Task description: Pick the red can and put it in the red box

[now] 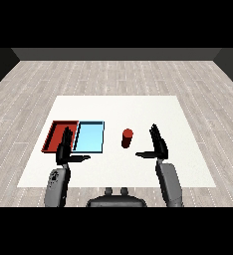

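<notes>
A red can (127,137) stands upright on the white table (138,109), just right of the trays. The red tray (56,133) lies at the left, with the light blue tray (90,137) beside it on its right. My right hand (158,143) is open to the right of the can, fingers straight and thumb pointing left toward it, a short gap apart. My left hand (65,148) is open too, over the front edge of the red tray, partly covering it.
Both grey forearms come in from the lower corners. Bare table surface lies behind the trays and to the right of my right hand. Wooden floor surrounds the table.
</notes>
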